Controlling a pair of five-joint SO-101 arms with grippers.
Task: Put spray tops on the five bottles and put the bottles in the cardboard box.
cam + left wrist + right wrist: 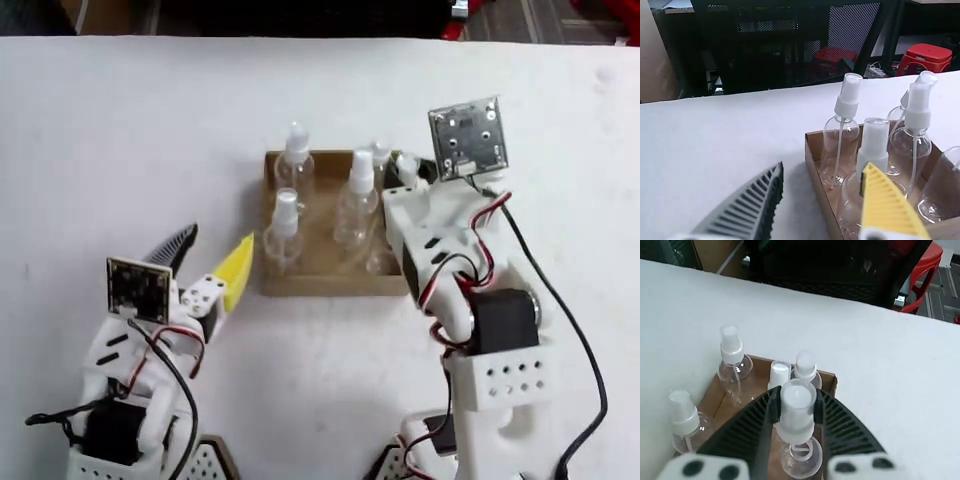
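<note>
The cardboard box (322, 282) lies mid-table with several clear bottles in it, each with a white spray top, such as one bottle (294, 162) at the back and another (284, 236) at the left wall. My right gripper (797, 395) hangs over the box's right side. Its black fingers are shut on the spray top of a further bottle (798, 412), which hangs upright inside the box (827, 377). My left gripper (218, 238) stands open just left of the box, its grey finger (750, 205) and yellow finger (887, 205) holding nothing.
White tabletop (120, 130) surrounds the box on all sides. The right arm (450, 250) covers the box's right wall from above. Beyond the table's far edge stand dark furniture and a red stool (927, 55).
</note>
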